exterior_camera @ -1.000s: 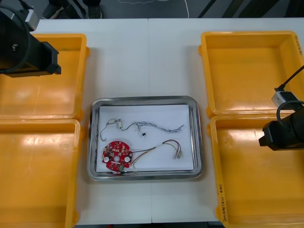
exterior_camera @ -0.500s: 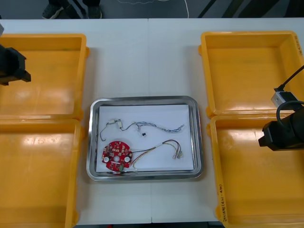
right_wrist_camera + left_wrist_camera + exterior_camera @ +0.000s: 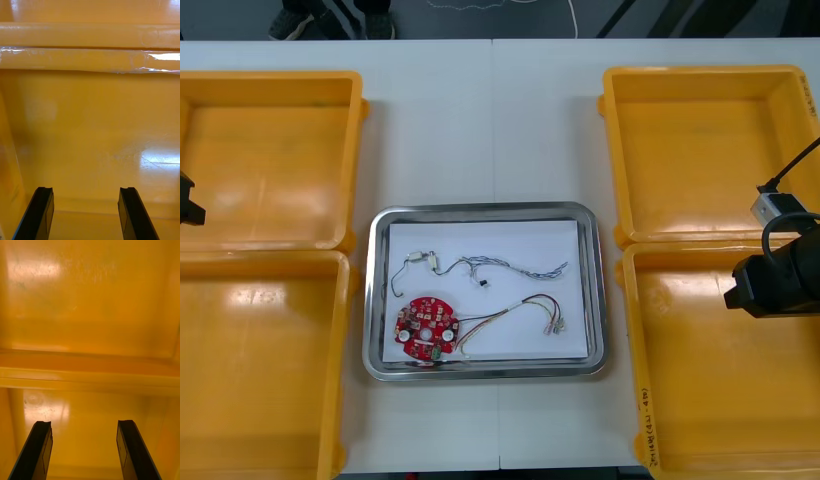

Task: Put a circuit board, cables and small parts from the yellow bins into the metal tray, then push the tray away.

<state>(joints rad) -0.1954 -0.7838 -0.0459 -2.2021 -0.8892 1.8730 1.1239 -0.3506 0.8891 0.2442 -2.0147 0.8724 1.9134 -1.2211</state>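
Front view: the tray sits mid-bench with two bins on either side. Inside it, on white lining, lie the board in the near left corner, a blue-white cable across the middle and a red-yellow cable trailing from the board. A second ago my left arm hung over the bin far left of the tray. It has since pulled back to a dark sliver at the picture's edge. I read that as loading finished, with only the push left. My right arm has not moved and waits over the bin near right of the tray. Handwriting on that bin's rim is too small to read.

Right wrist view: the right gripper hangs over bare bin floor, its fingers spread and holding nothing.

Left wrist view: the left gripper is also released, with empty bin floor and a rim beyond its fingers.
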